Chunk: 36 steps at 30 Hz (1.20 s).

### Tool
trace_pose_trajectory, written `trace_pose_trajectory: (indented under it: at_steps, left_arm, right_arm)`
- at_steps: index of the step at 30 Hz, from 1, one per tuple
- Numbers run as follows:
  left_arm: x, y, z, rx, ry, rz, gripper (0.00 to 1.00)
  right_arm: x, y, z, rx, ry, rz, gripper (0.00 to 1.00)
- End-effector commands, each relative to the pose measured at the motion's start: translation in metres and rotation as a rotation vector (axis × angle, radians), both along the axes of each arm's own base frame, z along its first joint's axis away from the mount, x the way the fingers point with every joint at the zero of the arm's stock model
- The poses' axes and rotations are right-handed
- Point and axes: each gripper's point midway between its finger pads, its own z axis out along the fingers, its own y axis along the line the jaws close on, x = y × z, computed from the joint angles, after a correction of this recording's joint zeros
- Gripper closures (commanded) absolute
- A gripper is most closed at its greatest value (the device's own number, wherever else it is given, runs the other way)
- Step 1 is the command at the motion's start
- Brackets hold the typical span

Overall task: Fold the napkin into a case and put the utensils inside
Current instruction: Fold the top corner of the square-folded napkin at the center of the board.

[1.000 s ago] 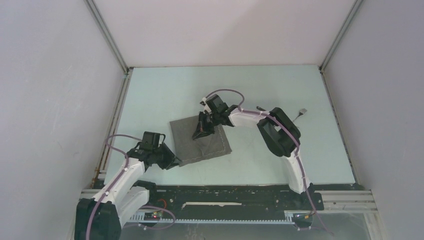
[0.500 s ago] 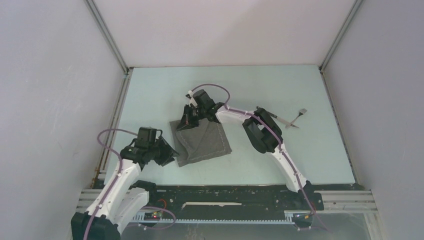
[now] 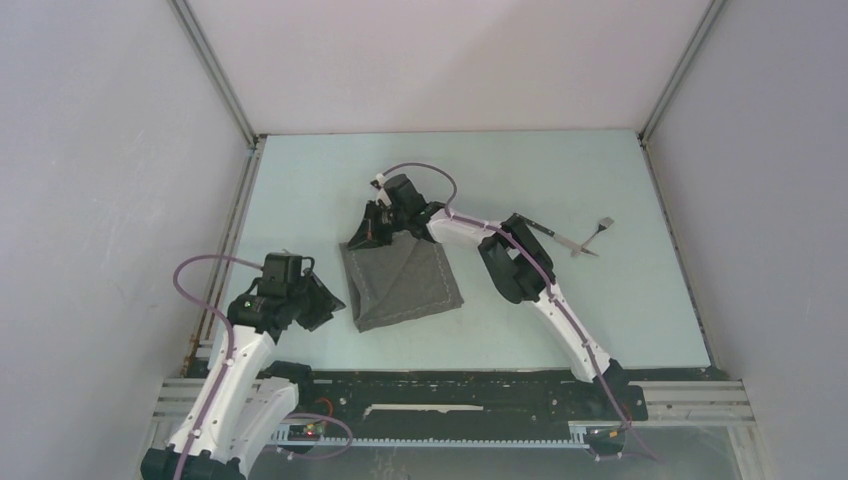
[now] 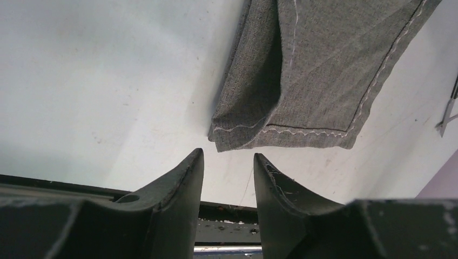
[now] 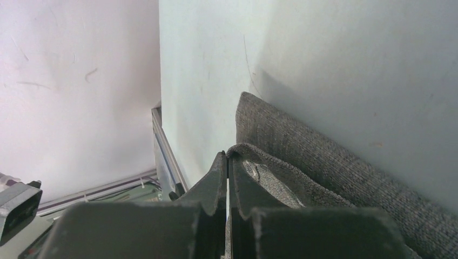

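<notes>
Soft, even light over the pale counter, only thin shadows under the arms. Sharp on the napkin weave at the left wrist, left hand dark and slightly blurred up close. Dimmer at the right wrist: broad grey shadow beside the cloth, right hand out of focus.

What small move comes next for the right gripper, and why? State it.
Probably lower the right gripper and release: it is shut on a folded layer of the napkin at its far-left corner, while the left gripper stands open, clear of the cloth.
</notes>
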Motion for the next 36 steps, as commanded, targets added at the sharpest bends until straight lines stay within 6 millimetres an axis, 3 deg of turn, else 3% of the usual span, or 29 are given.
trace_pose_trajectory:
  at_steps: [1, 11, 16, 20, 23, 25, 28, 31, 36]
  left_arm:
    - [0.005, 0.007, 0.015, 0.036, -0.047, 0.003, 0.55]
    - [0.006, 0.01, 0.02, 0.049, -0.064, 0.005, 0.54]
    - [0.011, 0.006, 0.021, 0.032, -0.072, -0.007, 0.53]
    - [0.027, -0.003, 0.024, -0.017, -0.091, -0.021, 0.52]
    - [0.047, -0.013, 0.029, -0.076, -0.109, -0.042, 0.52]
    - [0.067, -0.026, 0.035, -0.158, -0.138, -0.069, 0.53]
    - [0.101, -0.044, 0.048, -0.254, -0.165, -0.121, 0.57]
    - [0.135, -0.051, 0.049, -0.273, -0.145, -0.15, 0.67]
    - [0.177, -0.06, 0.014, -0.308, -0.015, -0.185, 0.89]
  right_arm:
    - [0.011, 0.009, 0.012, 0.031, -0.031, -0.012, 1.0]
    - [0.014, 0.01, 0.003, 0.009, -0.012, -0.01, 0.96]
    - [0.017, 0.011, 0.018, 0.02, -0.024, -0.002, 0.7]
    - [0.02, 0.007, 0.06, 0.061, -0.019, 0.018, 0.46]
    - [0.012, -0.012, 0.106, 0.093, -0.05, 0.04, 0.32]
    - [0.004, -0.031, 0.122, 0.075, -0.103, 0.048, 0.24]
    - [0.003, -0.069, 0.124, 0.103, -0.127, 0.023, 0.16]
    - [0.015, -0.095, 0.108, 0.129, -0.111, 0.021, 0.15]
    - [0.032, -0.101, 0.091, 0.182, -0.084, 0.024, 0.1]
